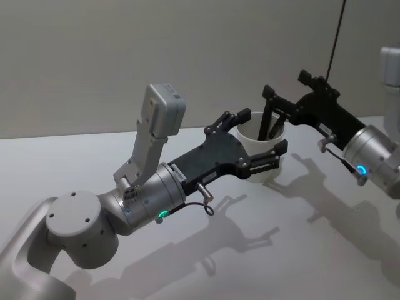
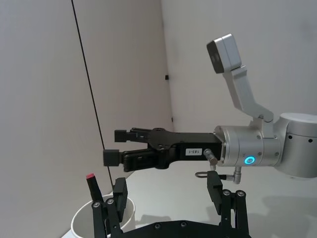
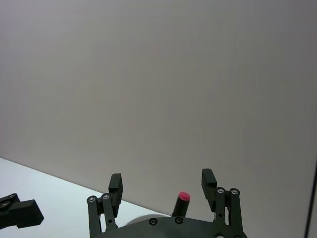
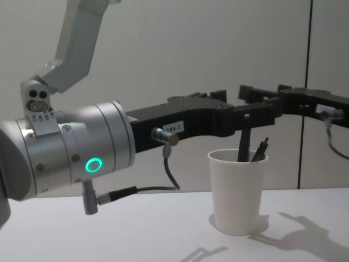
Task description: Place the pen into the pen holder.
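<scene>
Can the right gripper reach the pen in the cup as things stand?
Probably yes. The right gripper hangs open right above the cup, with the pen standing up between its fingers. The left gripper sits just above the cup's rim, not around its side.

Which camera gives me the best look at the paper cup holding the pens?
The chest view: the whole white paper cup stands side-on, pens poking out. The head view shows its rim and part of its wall between the left gripper's jaws; the left wrist view shows its rim.

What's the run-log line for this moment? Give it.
pen: upright in pen holder | right tool: open, above pen | left tool: open, over pen holder rim
</scene>
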Motion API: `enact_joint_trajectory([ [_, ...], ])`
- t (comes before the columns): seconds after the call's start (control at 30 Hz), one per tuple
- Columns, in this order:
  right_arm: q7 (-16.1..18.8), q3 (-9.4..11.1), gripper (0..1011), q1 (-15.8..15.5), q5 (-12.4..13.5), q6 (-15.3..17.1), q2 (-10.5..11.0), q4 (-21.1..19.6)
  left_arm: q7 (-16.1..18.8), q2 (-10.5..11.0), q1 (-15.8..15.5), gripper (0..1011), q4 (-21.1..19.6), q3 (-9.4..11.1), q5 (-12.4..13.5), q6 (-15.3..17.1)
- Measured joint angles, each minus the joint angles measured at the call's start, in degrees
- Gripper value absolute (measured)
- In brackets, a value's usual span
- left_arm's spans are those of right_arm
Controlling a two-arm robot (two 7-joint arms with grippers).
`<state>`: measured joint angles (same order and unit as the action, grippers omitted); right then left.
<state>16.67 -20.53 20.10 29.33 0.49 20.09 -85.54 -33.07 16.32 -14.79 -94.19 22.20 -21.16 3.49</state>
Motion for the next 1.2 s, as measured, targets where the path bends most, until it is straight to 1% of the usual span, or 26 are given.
enact_joint_trajectory([
  [0.03, 0.0, 0.0, 1001, 0.0, 0.0, 0.0, 0.0, 0.0, 0.0, 0.0, 0.0, 1001, 0.0, 0.0, 0.0, 0.0],
  [0.2, -2.3, 1.0, 1001, -2.0, 1.3, 0.6, 2.0, -2.8, 0.0, 0.0, 0.0, 1001, 0.0, 0.0, 0.0, 0.0],
  [0.3, -3.2, 1.4, 1001, -2.8, 1.8, 0.8, 2.7, -3.8, 0.0, 0.0, 0.0, 1001, 0.0, 0.0, 0.0, 0.0],
  [0.5, -3.3, 1.5, 1001, -3.0, 1.7, 0.8, 2.6, -4.0, 1.0, 0.2, 0.0, 1001, 0.0, 0.1, 0.2, -0.1],
  [0.73, -4.4, 2.2, 1001, -5.1, -0.1, 0.9, 2.2, -5.4, 5.5, 0.9, 0.2, 1001, 0.1, 0.7, 1.6, -0.4],
  [0.97, -6.5, 3.6, 1001, -9.1, -3.3, 1.0, 1.4, -8.0, 10.6, 1.8, 0.4, 1001, 0.3, 1.3, 3.1, -0.8],
  [1.0, -6.7, 3.7, 1001, -9.5, -3.6, 1.0, 1.4, -8.2, 11.8, 2.0, 0.4, 1001, 0.3, 1.4, 3.5, -1.0],
  [1.2, -8.5, 4.8, 1001, -12.8, -6.3, 1.2, 0.8, -10.4, 15.8, 2.7, 0.6, 1001, 0.5, 1.9, 4.7, -1.3],
])
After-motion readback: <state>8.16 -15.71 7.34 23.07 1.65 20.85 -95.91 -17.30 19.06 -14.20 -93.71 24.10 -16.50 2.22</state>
